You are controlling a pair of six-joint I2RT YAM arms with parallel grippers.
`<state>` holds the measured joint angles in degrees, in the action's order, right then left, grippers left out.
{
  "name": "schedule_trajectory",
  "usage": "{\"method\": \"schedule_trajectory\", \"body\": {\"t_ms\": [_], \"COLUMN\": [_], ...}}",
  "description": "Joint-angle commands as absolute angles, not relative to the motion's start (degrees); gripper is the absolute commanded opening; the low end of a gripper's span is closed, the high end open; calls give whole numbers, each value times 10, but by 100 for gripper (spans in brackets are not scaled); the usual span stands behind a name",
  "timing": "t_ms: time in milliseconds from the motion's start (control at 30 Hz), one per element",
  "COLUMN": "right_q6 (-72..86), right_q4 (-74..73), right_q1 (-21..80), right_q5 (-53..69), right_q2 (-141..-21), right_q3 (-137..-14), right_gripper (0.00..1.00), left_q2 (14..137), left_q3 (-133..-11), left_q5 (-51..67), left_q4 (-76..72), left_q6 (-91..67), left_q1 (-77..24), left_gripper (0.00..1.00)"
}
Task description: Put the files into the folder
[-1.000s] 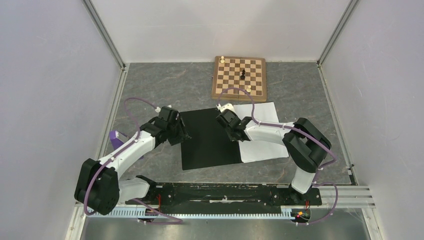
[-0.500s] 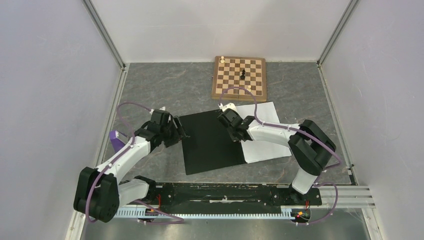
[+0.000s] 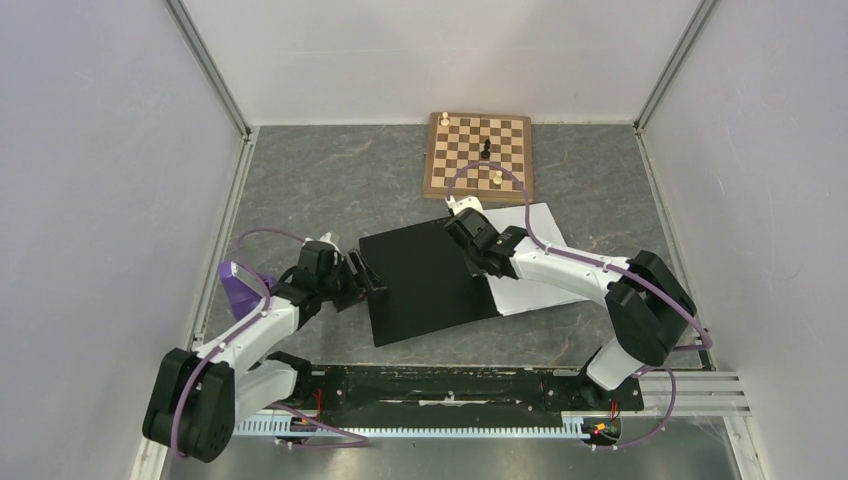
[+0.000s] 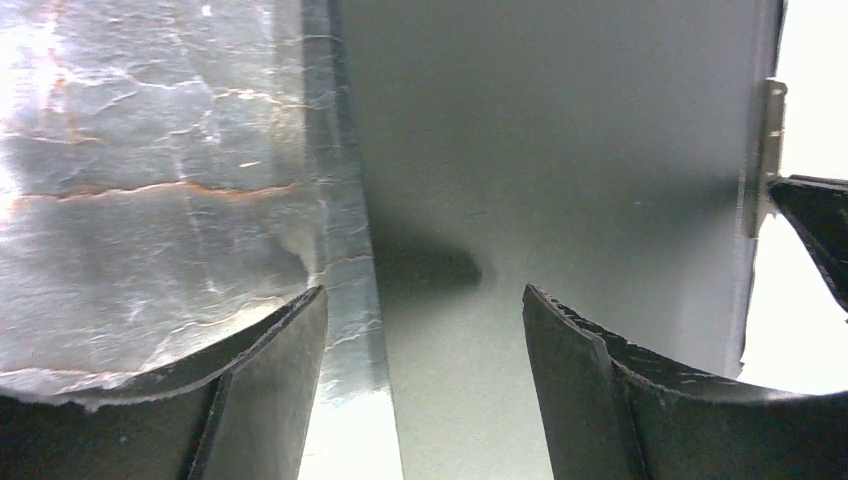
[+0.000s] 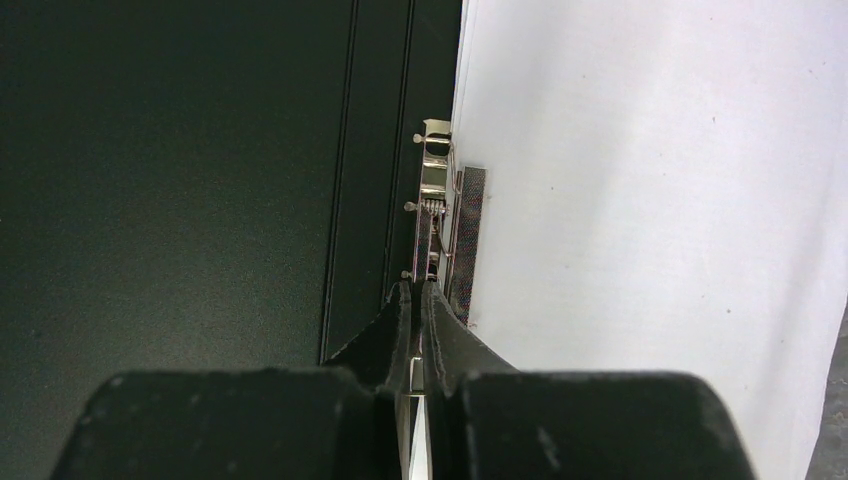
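1. We see the folder [image 3: 425, 285] lying open on the table [image 3: 320, 180], black inside up, with the files [image 3: 535, 240] just right of its spine.
2. Our right gripper [image 5: 415, 292] is clenched on the metal clip [image 5: 435, 190] at the spine.
3. Our left gripper [image 4: 422, 295] hangs released over the folder's left edge.

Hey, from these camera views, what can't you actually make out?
Top view: the metronome is mostly hidden behind the left arm.
Top view: pieces on the chessboard are too small to identify.
Right wrist view: whether the right gripper, shut, pinches the clip; its fingers cover it.
All views: how many files lie stacked; flat, washed-out white.
All views: the outer face of the folder, turned down onto the table.
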<state>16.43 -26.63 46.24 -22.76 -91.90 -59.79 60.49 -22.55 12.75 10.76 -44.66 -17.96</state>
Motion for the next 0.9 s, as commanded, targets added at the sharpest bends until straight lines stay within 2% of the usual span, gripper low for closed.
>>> {"method": "schedule_trajectory", "body": {"t_ms": [0, 333, 867], "right_q6": [156, 166, 209], "right_q4": [-262, -258, -222], "right_q1": [460, 460, 467], "right_q5": [-229, -209, -166], "right_q2": [-893, -894, -886], "right_q3": [-629, -612, -562], "right_gripper": [0, 0, 0], "left_q2": [584, 558, 522], "left_q3": [-218, -192, -308], "left_q5": [171, 215, 282], "left_q4": [25, -45, 21], "left_q6": [-485, -565, -557], "left_q1": [-176, -176, -176], "left_gripper": [78, 79, 82]}}
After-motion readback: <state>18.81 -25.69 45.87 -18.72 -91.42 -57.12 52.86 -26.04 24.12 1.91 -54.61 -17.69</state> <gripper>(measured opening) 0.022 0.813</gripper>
